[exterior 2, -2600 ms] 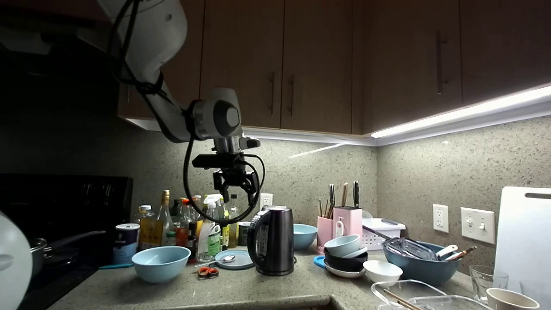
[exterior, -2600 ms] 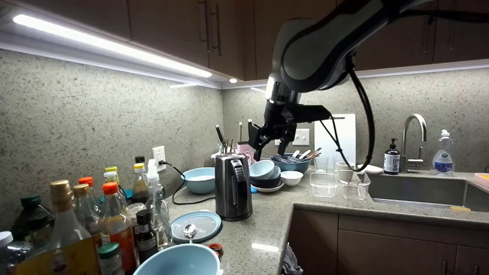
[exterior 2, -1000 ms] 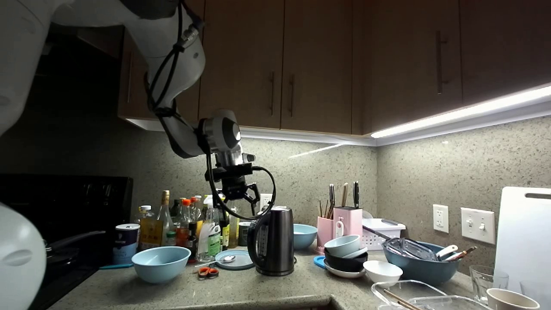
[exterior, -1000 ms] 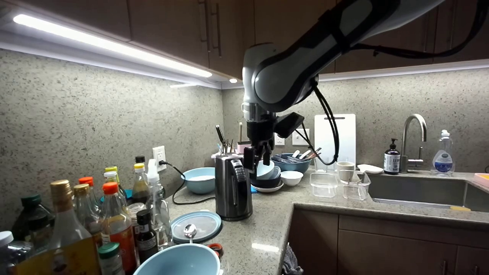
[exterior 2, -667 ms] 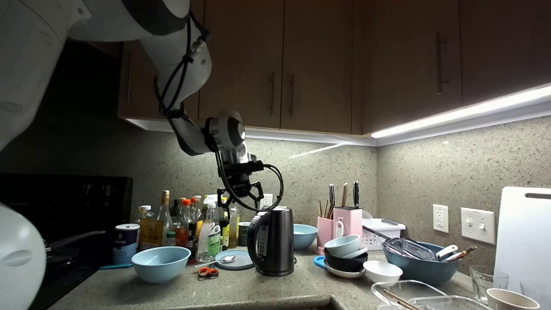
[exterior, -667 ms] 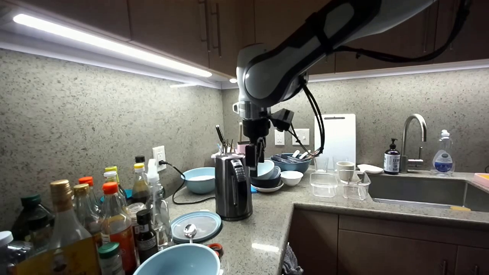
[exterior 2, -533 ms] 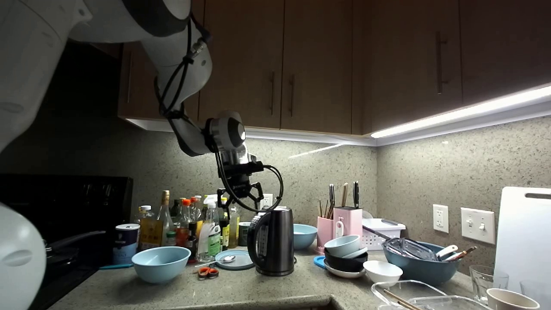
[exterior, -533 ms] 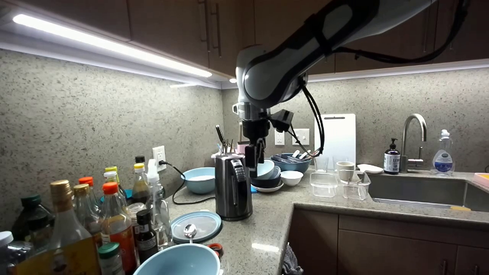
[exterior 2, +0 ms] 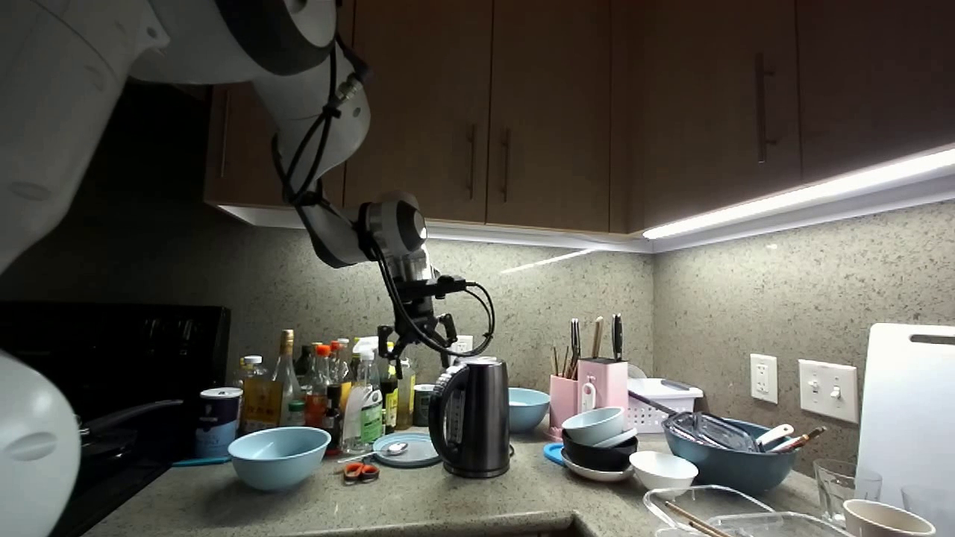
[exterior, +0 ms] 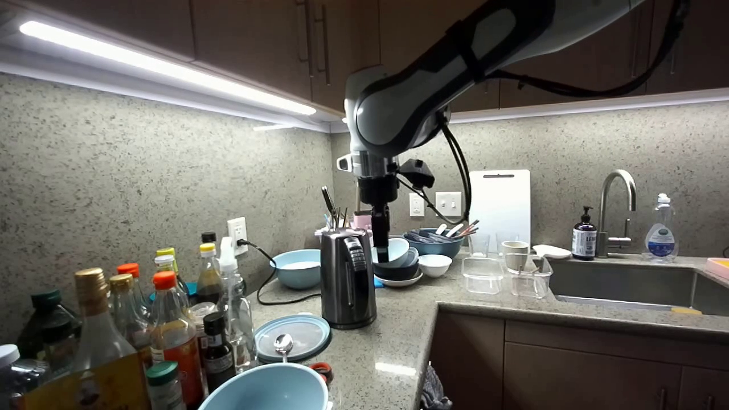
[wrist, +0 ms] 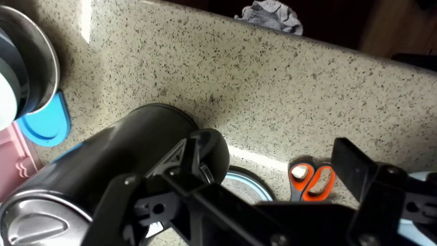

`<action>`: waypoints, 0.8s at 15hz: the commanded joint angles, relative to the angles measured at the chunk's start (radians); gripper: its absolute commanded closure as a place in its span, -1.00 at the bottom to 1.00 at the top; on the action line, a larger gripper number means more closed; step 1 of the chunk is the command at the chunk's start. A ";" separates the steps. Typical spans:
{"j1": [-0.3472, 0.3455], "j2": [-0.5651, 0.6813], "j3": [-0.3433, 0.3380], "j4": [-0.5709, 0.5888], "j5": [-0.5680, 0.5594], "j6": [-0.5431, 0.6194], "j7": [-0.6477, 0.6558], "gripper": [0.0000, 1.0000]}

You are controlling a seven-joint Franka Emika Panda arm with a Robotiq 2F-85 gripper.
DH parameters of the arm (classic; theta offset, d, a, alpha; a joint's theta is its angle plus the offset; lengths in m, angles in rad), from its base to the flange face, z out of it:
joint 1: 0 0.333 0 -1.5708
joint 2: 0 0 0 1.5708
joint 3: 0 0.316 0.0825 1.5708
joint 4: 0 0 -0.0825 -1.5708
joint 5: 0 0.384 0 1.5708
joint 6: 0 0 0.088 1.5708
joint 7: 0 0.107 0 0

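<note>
A: In the wrist view, how does the gripper (wrist: 268,153) stand?
B: Its two fingers (wrist: 351,167) are wide apart. One overlaps the handle (wrist: 218,147) of the steel kettle (wrist: 116,150); whether they touch, I can't tell. Seen between the fingers, scissors (wrist: 302,186) with orange grips lie on the speckled counter (wrist: 256,85).
A: And near the picture's top?
B: A grey towel (wrist: 273,15), past the counter's edge.
A: Now an exterior view: where is the kettle?
B: Upright on the counter, with the gripper near the top of its handle, fingers spread. Next to the kettle is a blue lid (exterior 2: 420,456) with a spoon (exterior 2: 397,448) resting on it, and the scissors lie just in front of that lid. A blue bowl (exterior 2: 278,468) stands toward the left of the picture, a pink knife block (exterior 2: 604,388) toward the right.
A: What does an exterior view add around the kettle?
B: A black cord (exterior: 259,287) from the wall outlet (exterior: 237,230) to behind it, and a stack of bowls (exterior: 397,272) past the gripper. The gripper points down beside the handle, seen edge-on, so its spread doesn't show from there.
</note>
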 commanded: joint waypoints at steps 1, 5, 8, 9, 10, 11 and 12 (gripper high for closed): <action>0.000 0.097 0.023 0.171 -0.015 -0.128 -0.180 -1.00; 0.006 0.104 0.021 0.183 -0.024 -0.114 -0.205 -1.00; 0.018 0.128 0.005 0.188 -0.084 -0.030 -0.170 -1.00; 0.024 0.133 -0.004 0.181 -0.121 0.034 -0.140 -1.00; 0.028 0.142 -0.012 0.179 -0.153 0.096 -0.109 -1.00; 0.033 0.152 -0.022 0.176 -0.190 0.163 -0.071 -1.00; 0.040 0.163 -0.033 0.175 -0.225 0.222 -0.033 -1.00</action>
